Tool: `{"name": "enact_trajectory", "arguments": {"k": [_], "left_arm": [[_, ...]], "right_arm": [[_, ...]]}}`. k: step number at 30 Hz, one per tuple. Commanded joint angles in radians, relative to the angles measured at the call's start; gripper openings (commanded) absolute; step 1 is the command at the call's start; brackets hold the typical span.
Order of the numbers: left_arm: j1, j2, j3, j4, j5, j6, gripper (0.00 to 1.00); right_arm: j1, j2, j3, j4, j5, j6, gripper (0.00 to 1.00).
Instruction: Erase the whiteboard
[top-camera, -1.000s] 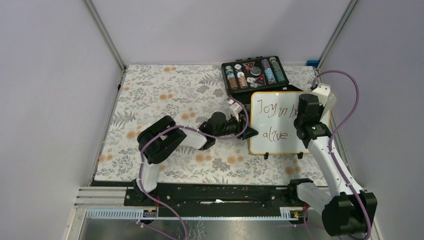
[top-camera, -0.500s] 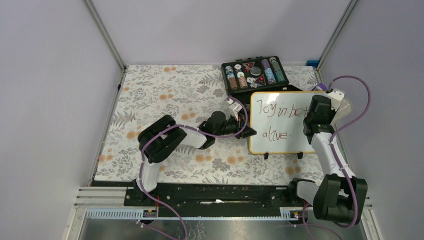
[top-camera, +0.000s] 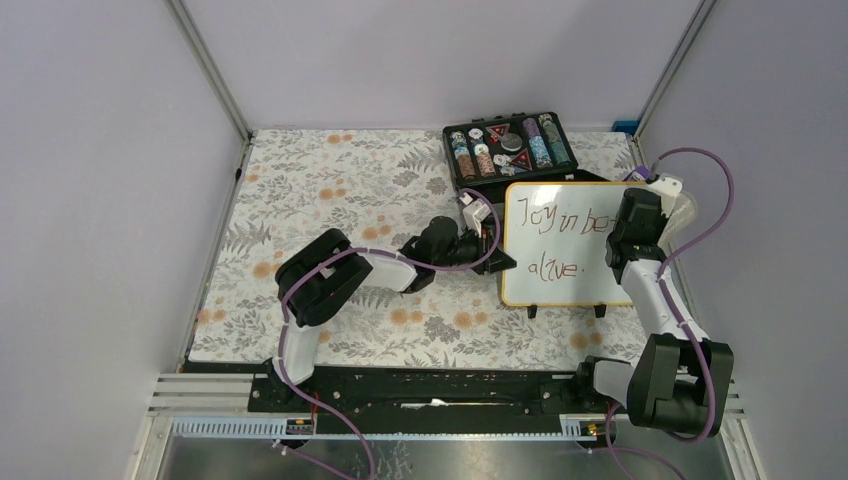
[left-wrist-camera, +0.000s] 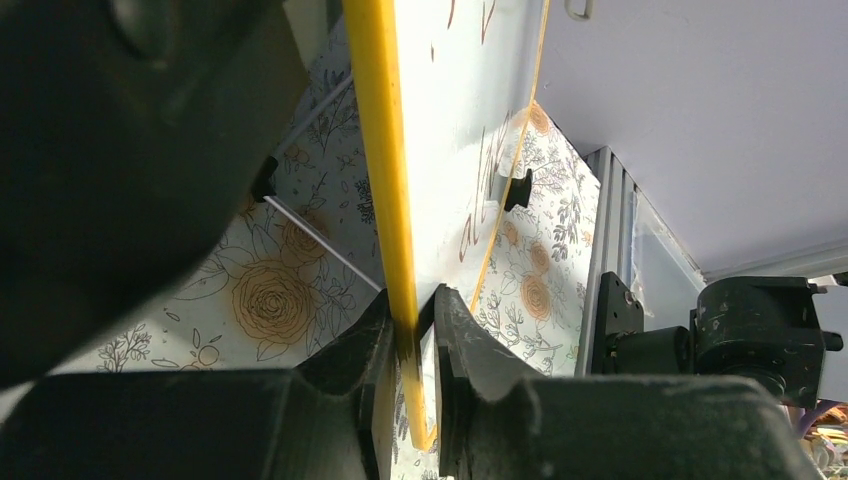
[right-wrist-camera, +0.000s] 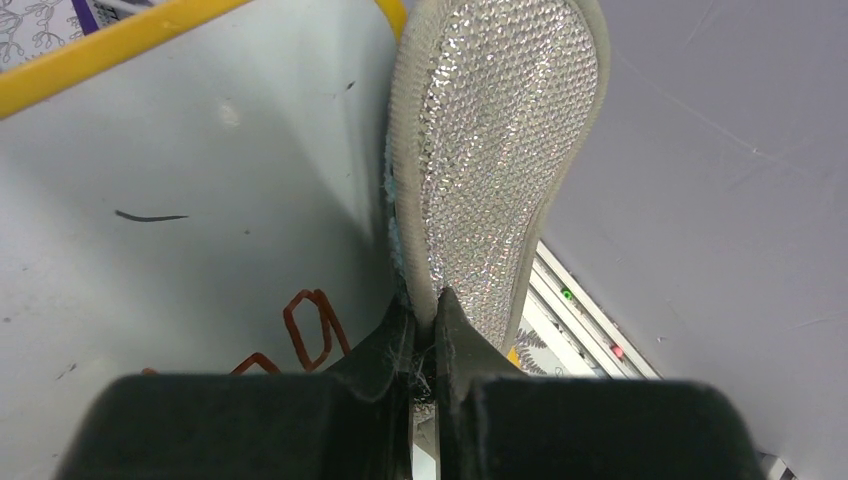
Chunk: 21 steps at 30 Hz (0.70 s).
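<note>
White-and-black arms (top-camera: 385, 272), black jaws, looping purple cables (top-camera: 700, 152).

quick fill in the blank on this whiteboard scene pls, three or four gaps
1. The left gripper has its jaws shut on the thin ____ frame of the small rectangular whiteboard.
2. The right gripper has its jaws shut on a flat oval eraser pad with a glittery ____ face.
3. The lower line of handwriting on the whiteboard reads ____.
4. The whiteboard stands on small ____ feet.

Missing words: yellow; silver; alive; black
</note>
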Motion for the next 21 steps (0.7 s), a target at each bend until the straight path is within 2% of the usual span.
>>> {"name": "enact_trajectory", "arguments": {"k": [1, 6, 10, 13, 16, 21], "left_arm": [[0.023, 0.038, 0.063, -0.124, -0.105, 0.088, 0.0], [0.023, 0.038, 0.069, -0.138, -0.103, 0.094, 0.0], [0.023, 0.043, 0.071, -0.146, -0.109, 0.096, 0.0], [0.023, 0.045, 0.075, -0.149, -0.105, 0.096, 0.0], [0.023, 0.043, 0.071, -0.148, -0.111, 0.098, 0.0], [0.027, 0.04, 0.065, -0.141, -0.119, 0.096, 0.0]], "right_arm": [[0.003, 0.011, 0.016, 0.06, -0.07, -0.021, 0.0], [0.007, 0.007, 0.017, 0.066, -0.177, -0.05, 0.0], [0.033, 0.014, 0.024, 0.058, -0.158, -0.067, 0.0], [0.089, 0.019, 0.031, 0.054, -0.178, -0.108, 0.0], [0.17, 0.029, 0.029, 0.066, -0.131, -0.151, 0.0], [0.231, 0.027, 0.031, 0.04, -0.176, -0.123, 0.0]]}}
